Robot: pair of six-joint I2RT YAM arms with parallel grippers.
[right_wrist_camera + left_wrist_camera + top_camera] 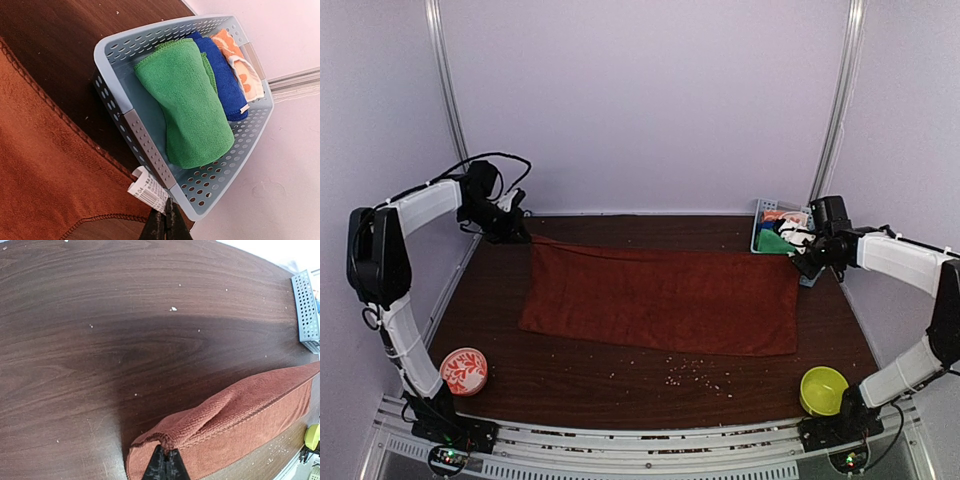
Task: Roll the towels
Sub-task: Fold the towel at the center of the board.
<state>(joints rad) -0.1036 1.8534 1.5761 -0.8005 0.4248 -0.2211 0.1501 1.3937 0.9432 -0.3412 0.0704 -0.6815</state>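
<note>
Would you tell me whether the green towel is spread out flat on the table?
No, the green towel sits rolled up inside the basket, right beside a blue cloth.

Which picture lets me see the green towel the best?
The right wrist view: the green towel lies rolled in the basket, big and close. The top external view shows only a small green patch far off. The left wrist view shows just the basket's end, no green.

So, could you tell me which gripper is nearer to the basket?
Right. The right gripper pinches the red towel at its corner just beside the basket; the left gripper holds the opposite far corner, across the table.
</note>
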